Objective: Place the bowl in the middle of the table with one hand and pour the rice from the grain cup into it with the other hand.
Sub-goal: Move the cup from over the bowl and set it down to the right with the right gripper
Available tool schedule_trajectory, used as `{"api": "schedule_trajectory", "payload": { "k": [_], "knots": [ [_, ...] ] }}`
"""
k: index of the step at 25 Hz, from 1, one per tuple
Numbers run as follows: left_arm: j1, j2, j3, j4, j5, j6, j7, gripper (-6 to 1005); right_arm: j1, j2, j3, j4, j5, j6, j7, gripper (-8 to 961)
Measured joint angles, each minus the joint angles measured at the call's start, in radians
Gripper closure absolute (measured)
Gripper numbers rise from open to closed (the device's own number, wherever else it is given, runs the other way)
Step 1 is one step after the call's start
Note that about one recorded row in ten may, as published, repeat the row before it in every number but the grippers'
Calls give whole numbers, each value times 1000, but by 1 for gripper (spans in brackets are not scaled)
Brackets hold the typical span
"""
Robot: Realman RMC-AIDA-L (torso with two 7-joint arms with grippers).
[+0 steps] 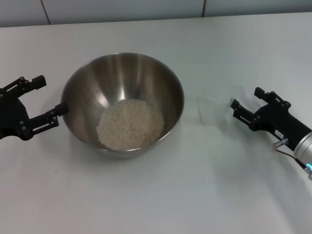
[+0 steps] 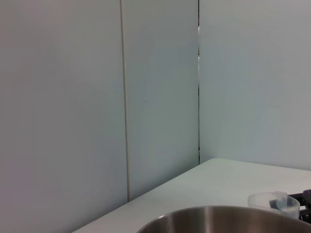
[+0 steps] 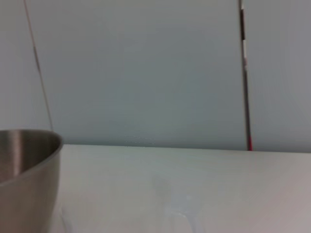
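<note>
You had the bowl (image 1: 123,102) left of centre on the table (image 1: 156,195), the rice (image 1: 130,124) in it. The grain cup (image 1: 214,108) stood to its right, apart from it, between it and the right gripper (image 1: 244,103); the left gripper (image 1: 48,100) was at the bowl's left rim.

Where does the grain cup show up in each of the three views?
Head view: the grain cup stands upright, empty, on the table, between the bowl and the right gripper.
Left wrist view: it sits beyond the bowl's rim.
Right wrist view: faint, at the bottom, to the right of the bowl.
Shared landmark: the bowl.
</note>
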Motion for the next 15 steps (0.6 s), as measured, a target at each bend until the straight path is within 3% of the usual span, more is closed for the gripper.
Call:
{"api": "schedule_trajectory", "payload": {
  "k": [15],
  "knots": [
    [-12,0,1,0,0,-1,-1,184,-75,2,-19,47,0,-50,-67,158]
  ]
}}
